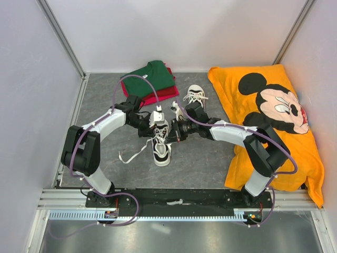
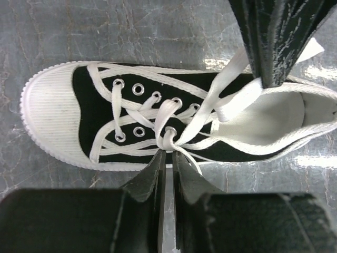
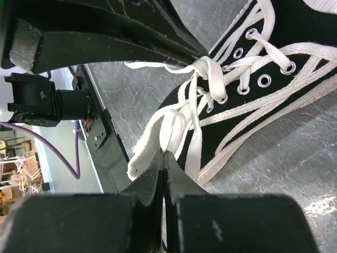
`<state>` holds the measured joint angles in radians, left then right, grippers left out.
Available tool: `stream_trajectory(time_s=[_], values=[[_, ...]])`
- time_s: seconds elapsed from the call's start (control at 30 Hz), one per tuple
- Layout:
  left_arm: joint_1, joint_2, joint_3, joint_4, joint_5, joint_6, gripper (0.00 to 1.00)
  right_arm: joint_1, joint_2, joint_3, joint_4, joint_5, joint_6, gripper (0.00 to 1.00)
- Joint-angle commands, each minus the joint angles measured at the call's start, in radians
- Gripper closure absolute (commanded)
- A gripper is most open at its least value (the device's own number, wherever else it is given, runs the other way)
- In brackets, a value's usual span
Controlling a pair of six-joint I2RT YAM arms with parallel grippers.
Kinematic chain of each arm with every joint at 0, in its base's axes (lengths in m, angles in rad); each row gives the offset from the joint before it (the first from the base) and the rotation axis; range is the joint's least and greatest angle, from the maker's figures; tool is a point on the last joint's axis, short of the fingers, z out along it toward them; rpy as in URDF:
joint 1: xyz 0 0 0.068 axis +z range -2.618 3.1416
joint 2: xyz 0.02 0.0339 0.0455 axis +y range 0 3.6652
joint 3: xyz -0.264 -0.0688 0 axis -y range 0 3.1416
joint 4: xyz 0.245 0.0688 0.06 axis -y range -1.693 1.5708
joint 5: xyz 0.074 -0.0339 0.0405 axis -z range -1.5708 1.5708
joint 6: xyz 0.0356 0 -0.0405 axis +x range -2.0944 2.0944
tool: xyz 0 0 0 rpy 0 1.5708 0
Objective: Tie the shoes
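One black sneaker (image 1: 161,146) with a white toe cap lies mid-table, toe toward the back; its partner (image 1: 195,96) stands farther back. In the left wrist view the near shoe (image 2: 95,113) lies with its toe to the left. My left gripper (image 2: 169,153) has its jaws almost together, pinching the white lace (image 2: 169,134) where the strands cross by the top eyelets. My right gripper (image 3: 164,154) is shut on a folded loop of lace (image 3: 171,124) and holds it up beside the shoe's opening. Both grippers (image 1: 159,126) (image 1: 171,130) meet over the shoe.
Folded green and red clothes (image 1: 150,81) lie at the back. An orange Mickey Mouse cloth (image 1: 274,116) covers the right side. A loose lace end (image 1: 130,153) trails on the grey mat to the left of the shoe. White walls enclose the table.
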<state>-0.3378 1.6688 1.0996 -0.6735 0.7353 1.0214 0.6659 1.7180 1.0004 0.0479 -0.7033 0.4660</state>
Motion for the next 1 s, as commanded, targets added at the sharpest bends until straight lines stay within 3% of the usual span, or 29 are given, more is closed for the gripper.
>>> stream_trajectory(time_s=[0.0,0.23,0.63,0.97], values=[[-0.001,-0.018,0.036,0.054,-0.04,-0.006,0.84,0.003,0.003,-0.011,0.033,-0.021,0.01,1.0],[0.006,-0.04,0.034,0.15,-0.097,-0.037,0.78,0.004,0.011,-0.009,0.041,-0.022,0.017,1.0],[-0.001,-0.02,0.092,0.02,0.07,0.092,0.72,0.001,-0.023,-0.032,0.089,0.024,0.077,1.0],[-0.017,0.012,0.115,-0.028,0.078,0.144,0.73,-0.025,-0.02,-0.042,0.119,0.038,0.148,1.0]])
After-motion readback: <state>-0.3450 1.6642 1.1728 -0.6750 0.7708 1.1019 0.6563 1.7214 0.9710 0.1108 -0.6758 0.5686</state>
